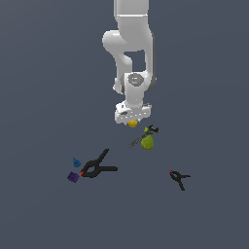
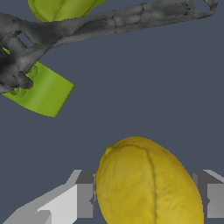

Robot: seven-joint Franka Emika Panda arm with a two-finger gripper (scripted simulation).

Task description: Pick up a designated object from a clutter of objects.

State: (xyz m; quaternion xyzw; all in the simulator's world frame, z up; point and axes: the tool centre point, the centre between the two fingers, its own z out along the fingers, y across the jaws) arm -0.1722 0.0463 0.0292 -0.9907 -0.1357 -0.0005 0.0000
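In the exterior view the arm reaches down from twelve o'clock and its tool (image 1: 132, 118) sits low over the bench (image 1: 44, 73), with the lemon (image 1: 132, 123) showing as a small yellow patch right at the tool's underside, so the fruit lies straight beneath the tool and not off to any side. The pear (image 1: 147, 142) is just beside it at about four o'clock, under a thin dark item (image 1: 144, 134) that crosses it. Well apart at about seven o'clock lies a large clamp (image 1: 97, 168) with a blue piece (image 1: 76, 162) and a purple cube (image 1: 73, 177) at its red-tipped end, and a small clamp (image 1: 179, 177) lies at about five o'clock. In the wrist view the lemon (image 2: 146, 183) fills the space between the two pale fingers (image 2: 83, 200), one on each flank; the pads appear touching or very nearly touching its skin, so I judge the tool narrowed around the lemon, though a firm hold cannot be confirmed. The lemon's long axis runs roughly across the line between the fingers, so they bear on its narrower width. The dark item (image 2: 109, 22) and the green of the pear (image 2: 59, 8) sit beyond, clear of the fingers. Whether the lemon rests on the bench or is already raised cannot be told; the coming move, as I judge it, is a straight lift.
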